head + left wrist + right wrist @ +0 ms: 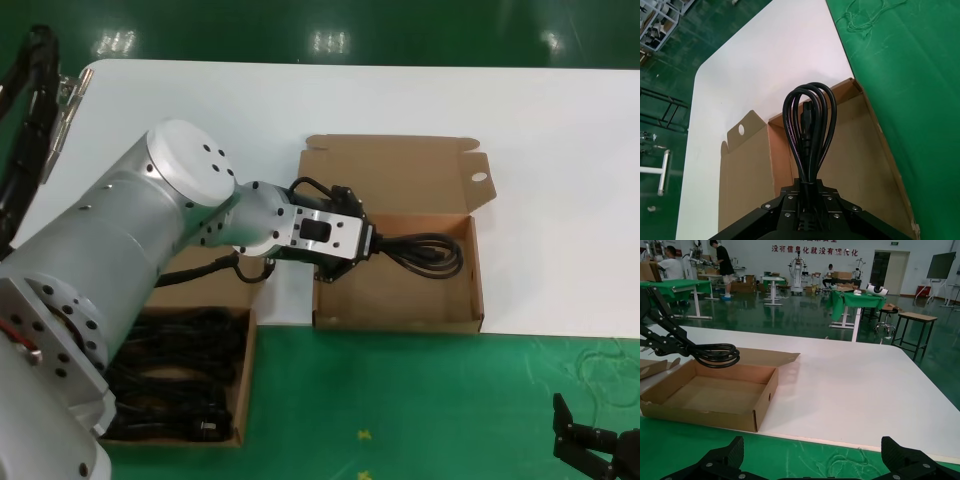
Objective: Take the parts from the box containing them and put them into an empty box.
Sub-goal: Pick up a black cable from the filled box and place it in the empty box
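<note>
My left gripper is shut on a black bundled power cord, one of the parts, and holds it well above the floor of the empty box. That box's lid ear shows an oval hole. In the left wrist view the cord's loops stick out from the gripper over the bare cardboard floor. The box containing the parts lies at the lower left with several black cords in it, partly hidden by my left arm. My right gripper stands open over the green mat, away from both boxes.
The empty box sits just behind the front edge of the white table, where the green mat begins. A loose tangle of thread lies on the mat near my right gripper. Other tables and people stand far behind.
</note>
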Action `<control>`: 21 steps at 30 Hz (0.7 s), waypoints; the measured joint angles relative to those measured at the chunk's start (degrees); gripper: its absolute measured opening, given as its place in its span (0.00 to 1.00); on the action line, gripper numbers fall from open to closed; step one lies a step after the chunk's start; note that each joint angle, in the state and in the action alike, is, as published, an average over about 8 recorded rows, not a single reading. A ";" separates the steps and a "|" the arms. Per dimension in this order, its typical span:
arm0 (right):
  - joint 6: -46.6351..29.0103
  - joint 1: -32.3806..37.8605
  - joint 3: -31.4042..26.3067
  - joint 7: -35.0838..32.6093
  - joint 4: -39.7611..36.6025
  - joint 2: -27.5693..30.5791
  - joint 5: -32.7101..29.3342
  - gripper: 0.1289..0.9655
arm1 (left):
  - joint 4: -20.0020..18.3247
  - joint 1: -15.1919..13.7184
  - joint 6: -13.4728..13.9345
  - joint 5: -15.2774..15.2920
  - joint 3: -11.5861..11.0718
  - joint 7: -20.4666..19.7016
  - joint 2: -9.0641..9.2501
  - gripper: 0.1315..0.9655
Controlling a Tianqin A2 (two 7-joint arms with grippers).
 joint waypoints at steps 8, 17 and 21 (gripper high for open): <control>0.00 0.00 0.00 0.00 0.00 0.00 0.00 1.00 | -0.06 0.27 -1.01 -0.28 0.11 -0.09 0.00 0.09; 0.00 0.00 0.00 0.00 0.00 0.00 0.00 1.00 | -0.37 0.44 -2.68 -2.30 0.23 0.90 0.00 0.13; 0.00 0.00 0.00 0.00 0.00 0.00 0.00 1.00 | -0.53 0.52 -3.46 -3.94 0.25 1.86 0.00 0.17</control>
